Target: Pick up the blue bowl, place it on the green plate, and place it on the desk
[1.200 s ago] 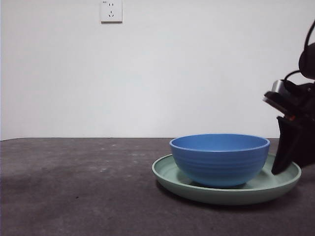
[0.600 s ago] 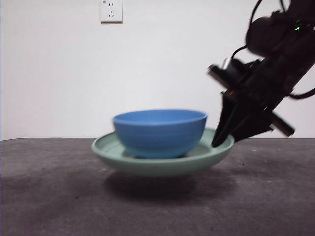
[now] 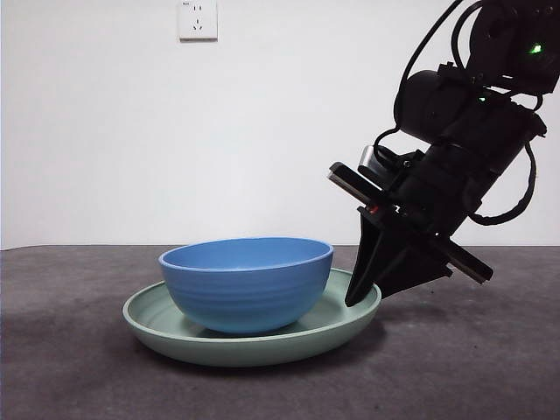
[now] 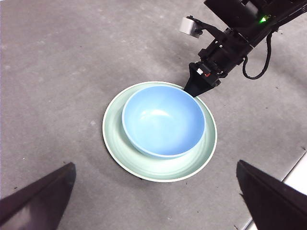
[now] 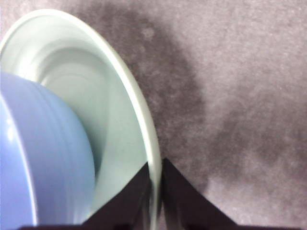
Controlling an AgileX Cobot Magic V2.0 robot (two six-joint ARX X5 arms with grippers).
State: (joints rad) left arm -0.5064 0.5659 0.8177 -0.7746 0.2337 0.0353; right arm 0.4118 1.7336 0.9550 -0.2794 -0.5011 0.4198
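The blue bowl (image 3: 245, 284) (image 4: 163, 120) (image 5: 38, 158) sits inside the green plate (image 3: 254, 346) (image 4: 115, 139) (image 5: 120, 120). The plate lies low on the dark desk (image 3: 70, 350) (image 4: 57, 57), its gripped side slightly higher. My right gripper (image 3: 359, 297) (image 4: 192, 90) (image 5: 156, 184) is shut on the plate's rim, on the side that is right in the front view, one jaw inside the rim and one outside. My left gripper (image 4: 155, 164) hangs open high above the plate, touching nothing.
A white wall with a power socket (image 3: 198, 19) stands behind the desk. In the left wrist view a pale strip (image 4: 297, 167) marks the desk's edge near the plate. Bare desk surface surrounds the plate on its other sides.
The right gripper has carried the plate with the bowl leftward across the desk. Half a second ago the plate hung clear above the desk; now it is lower, down at the surface.
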